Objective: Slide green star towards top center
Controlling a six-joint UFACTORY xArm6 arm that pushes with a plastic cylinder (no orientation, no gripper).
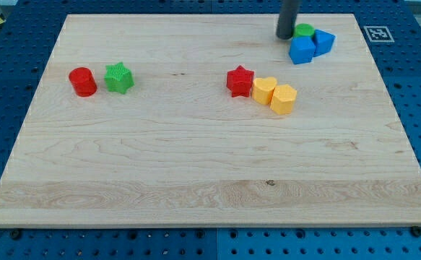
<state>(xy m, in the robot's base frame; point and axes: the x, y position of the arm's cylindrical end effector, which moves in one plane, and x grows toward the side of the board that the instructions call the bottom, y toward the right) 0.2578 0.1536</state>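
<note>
The green star (119,78) lies at the view's left on the wooden board (196,173), near a red cylinder (82,81) on its left. My tip (285,37) stands near the view's top right, far from the green star, just left of a green round block (304,30) and two blue blocks (303,50) (324,41).
A red star (240,81) sits near the board's middle, touching a yellow block (263,90) with another yellow block (283,100) beside it. A printed marker (378,33) sits off the board's top right corner. The blue pegboard (8,65) surrounds the board.
</note>
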